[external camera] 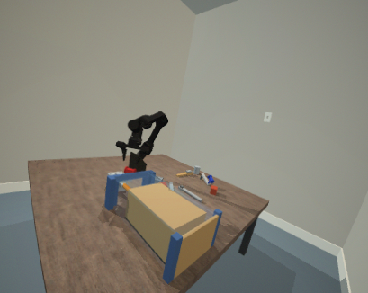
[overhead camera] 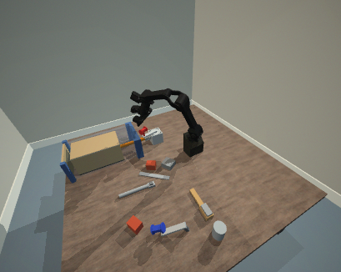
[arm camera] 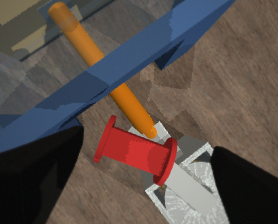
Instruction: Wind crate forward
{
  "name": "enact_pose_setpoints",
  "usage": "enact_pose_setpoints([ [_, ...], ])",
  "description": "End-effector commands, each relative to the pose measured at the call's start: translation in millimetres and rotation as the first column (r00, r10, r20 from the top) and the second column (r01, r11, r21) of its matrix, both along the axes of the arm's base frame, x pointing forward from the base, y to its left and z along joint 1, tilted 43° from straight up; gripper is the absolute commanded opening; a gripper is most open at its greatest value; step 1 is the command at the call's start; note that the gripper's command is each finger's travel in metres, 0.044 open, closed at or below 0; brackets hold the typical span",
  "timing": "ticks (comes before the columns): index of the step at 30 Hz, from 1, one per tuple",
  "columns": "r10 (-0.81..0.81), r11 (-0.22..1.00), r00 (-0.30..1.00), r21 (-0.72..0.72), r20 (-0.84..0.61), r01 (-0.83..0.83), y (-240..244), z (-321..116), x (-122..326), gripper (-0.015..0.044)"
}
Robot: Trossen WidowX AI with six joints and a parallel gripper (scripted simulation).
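The tan crate (overhead camera: 95,148) (external camera: 168,204) sits flat inside the clear-panelled cubby, with a gap between its front and the blue steel frame (overhead camera: 134,139) (external camera: 112,193) (arm camera: 140,57). An orange rod (overhead camera: 131,143) (arm camera: 135,112) runs from it through the frame to the grey winch (overhead camera: 157,137). The handle's red knob (overhead camera: 142,130) (external camera: 130,171) (arm camera: 135,150) stands beside the frame; its grey arm (arm camera: 190,185) lies across the winch top. Its key is hidden. My gripper (overhead camera: 136,117) (external camera: 124,157) (arm camera: 148,143) is open and empty above the knob, fingers either side of it in the wrist view.
The blue frame stands close to the knob. On the bench lie a red block (overhead camera: 151,165), a grey block (overhead camera: 168,163), a flat bar (overhead camera: 154,175), a wrench (overhead camera: 136,189), a blue-knobbed handle (overhead camera: 157,229), an orange-handled tool (overhead camera: 199,202) and a grey cylinder (overhead camera: 219,230).
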State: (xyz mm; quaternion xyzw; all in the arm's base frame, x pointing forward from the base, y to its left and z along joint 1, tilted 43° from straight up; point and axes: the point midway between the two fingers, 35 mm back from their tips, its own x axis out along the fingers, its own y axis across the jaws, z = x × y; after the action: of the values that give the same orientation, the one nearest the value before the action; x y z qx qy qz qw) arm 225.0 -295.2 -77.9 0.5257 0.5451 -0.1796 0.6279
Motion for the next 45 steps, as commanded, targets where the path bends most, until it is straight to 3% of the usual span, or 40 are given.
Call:
enact_pose_setpoints([
  [1,-0.022,0.999,1.000,-0.024,0.022,0.022,3.1,-0.2,2.5,0.0440],
  [45,-0.022,0.999,1.000,-0.023,0.022,0.022,46.3,-50.1,12.1,0.0440],
])
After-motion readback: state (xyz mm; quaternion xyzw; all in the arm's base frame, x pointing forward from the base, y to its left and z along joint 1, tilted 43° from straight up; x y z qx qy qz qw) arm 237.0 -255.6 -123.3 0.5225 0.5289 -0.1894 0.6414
